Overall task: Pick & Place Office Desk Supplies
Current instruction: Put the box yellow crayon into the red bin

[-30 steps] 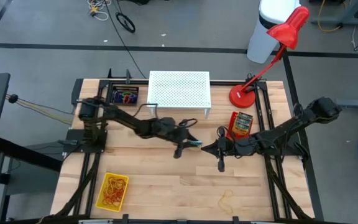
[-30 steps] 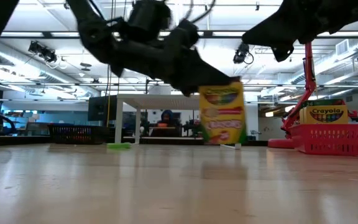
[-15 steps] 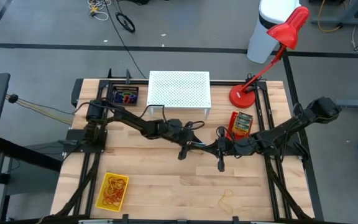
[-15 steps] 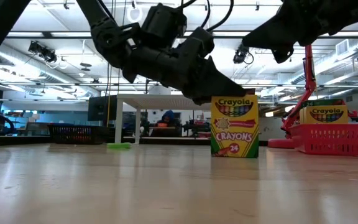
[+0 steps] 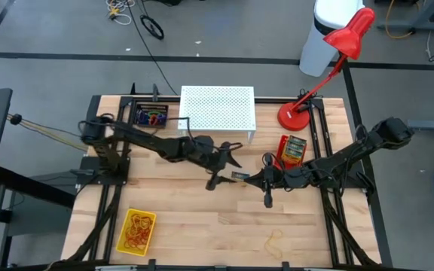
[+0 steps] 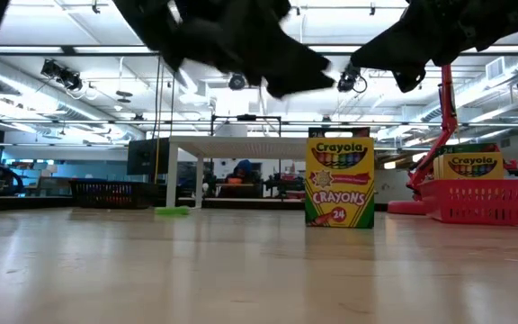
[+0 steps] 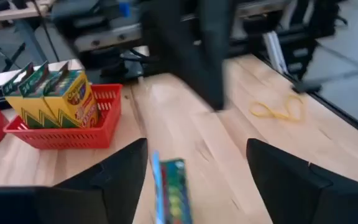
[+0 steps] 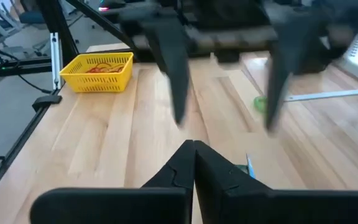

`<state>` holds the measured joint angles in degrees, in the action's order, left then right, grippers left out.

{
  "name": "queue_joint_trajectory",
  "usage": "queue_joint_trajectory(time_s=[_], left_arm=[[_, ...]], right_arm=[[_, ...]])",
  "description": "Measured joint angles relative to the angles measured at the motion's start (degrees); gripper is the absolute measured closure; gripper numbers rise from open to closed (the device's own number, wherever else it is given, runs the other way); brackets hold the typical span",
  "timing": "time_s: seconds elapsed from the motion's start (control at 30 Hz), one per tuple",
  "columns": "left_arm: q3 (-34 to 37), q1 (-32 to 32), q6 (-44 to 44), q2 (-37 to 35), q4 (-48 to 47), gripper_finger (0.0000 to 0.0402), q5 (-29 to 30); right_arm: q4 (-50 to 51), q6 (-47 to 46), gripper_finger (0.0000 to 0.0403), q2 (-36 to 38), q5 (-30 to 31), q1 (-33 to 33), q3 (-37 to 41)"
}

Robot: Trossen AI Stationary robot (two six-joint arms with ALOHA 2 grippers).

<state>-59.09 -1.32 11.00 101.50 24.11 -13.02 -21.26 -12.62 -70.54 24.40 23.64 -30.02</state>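
Observation:
A yellow-and-green crayon box (image 6: 340,183) stands upright on its bottom end in the middle of the table (image 5: 202,218); the high view shows it (image 5: 239,176) from above. My left gripper (image 5: 223,167) hovers open just above and left of the box, which shows below and between its wide-spread fingers (image 7: 171,190), untouched. My right gripper (image 5: 268,193) is shut on nothing, just right of the box and clear of it. Its closed fingertips (image 8: 194,163) point toward the left arm.
A red basket (image 5: 292,150) holding more crayon boxes stands right of centre. At the back are the white perforated stand (image 5: 217,109), the red lamp (image 5: 296,114) and a black tray of coloured loops (image 5: 151,117). A yellow basket (image 5: 136,231) sits near-left; a rubber band (image 5: 276,242) lies near the front.
My left gripper carried the tilted crayon box down toward the right, stood it upright on the table, then opened and let go. It has since risen and drawn back a little toward the left. The box stays standing.

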Motion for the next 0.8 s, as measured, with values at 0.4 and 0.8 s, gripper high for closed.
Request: queue_joint_trajectory(time_s=[0.4, 0.8], left_arm=[[24.17, -1.06, -3.63, -13.92, 11.21, 0.0353, 4.30], [48.60, -5.23, -18.74, -14.70, 47.92, 0.0388, 10.51]], right_arm=[[-4.73, -7.36, 0.0384, -2.49, 0.01, -0.02, 0.00], [-3.44, -14.25, 0.0388, -4.04, -2.11, -3.21, -4.42]])
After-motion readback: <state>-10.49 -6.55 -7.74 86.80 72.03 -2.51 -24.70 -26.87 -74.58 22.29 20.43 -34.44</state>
